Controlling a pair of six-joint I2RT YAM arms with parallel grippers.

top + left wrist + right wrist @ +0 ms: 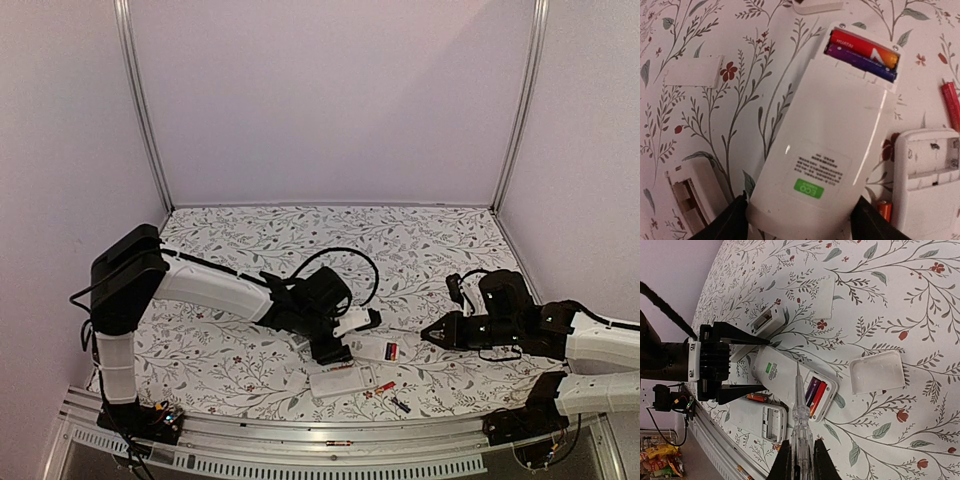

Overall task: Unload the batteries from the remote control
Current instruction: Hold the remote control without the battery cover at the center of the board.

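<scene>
Two batteries (pixel 862 55) fill the remote (pixel 825 140); emptied remote (pixel 925 170), stick (pixel 801 425) nearby.

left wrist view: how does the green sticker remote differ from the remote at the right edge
The green-sticker remote holds two batteries; the right-edge remote holds none. The green-sticker remote lies between the jaws of the left gripper; the right-edge remote lies outside them. Both are white, backs up, covers off.
</scene>
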